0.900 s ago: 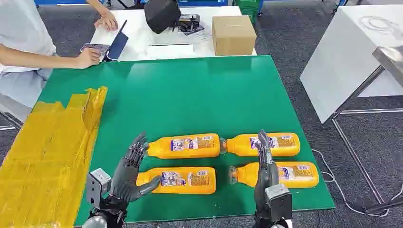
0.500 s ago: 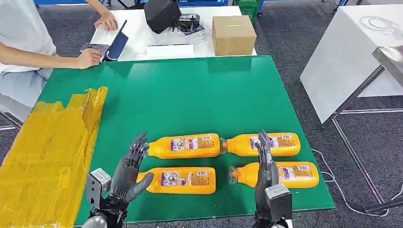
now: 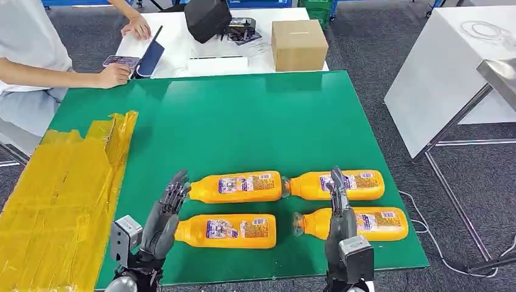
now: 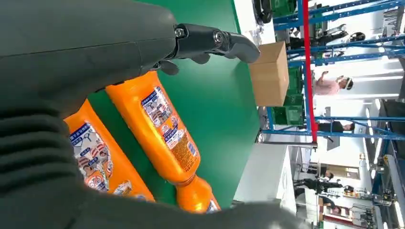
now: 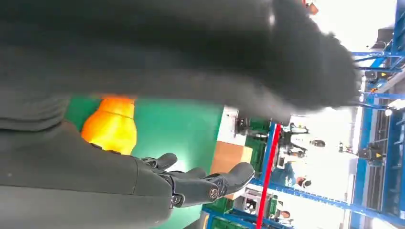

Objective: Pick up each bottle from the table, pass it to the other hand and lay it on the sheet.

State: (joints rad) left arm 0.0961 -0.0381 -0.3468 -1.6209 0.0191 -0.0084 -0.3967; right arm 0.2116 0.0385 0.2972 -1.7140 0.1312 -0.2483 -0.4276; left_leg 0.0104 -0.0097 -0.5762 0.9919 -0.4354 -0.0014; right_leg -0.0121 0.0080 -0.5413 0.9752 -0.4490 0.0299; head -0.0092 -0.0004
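Head view: my left hand [image 3: 163,220] fingers spread, empty, beside near-left orange bottle [image 3: 228,230]; right hand [image 3: 338,213] spread, empty, over near-right bottle [image 3: 356,223]. Left wrist view adds cardboard box [image 4: 270,74] past green table edge [image 4: 241,95].

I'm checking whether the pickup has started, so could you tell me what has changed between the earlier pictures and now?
Only the left hand moved: its thumb, which had been stretched out over the base of the near-left bottle, has drawn back in against the hand. It holds nothing. The right hand stays upright and empty above the near-right bottle. All four bottles, the yellow sheet and the person's hands at the far table kept their places.
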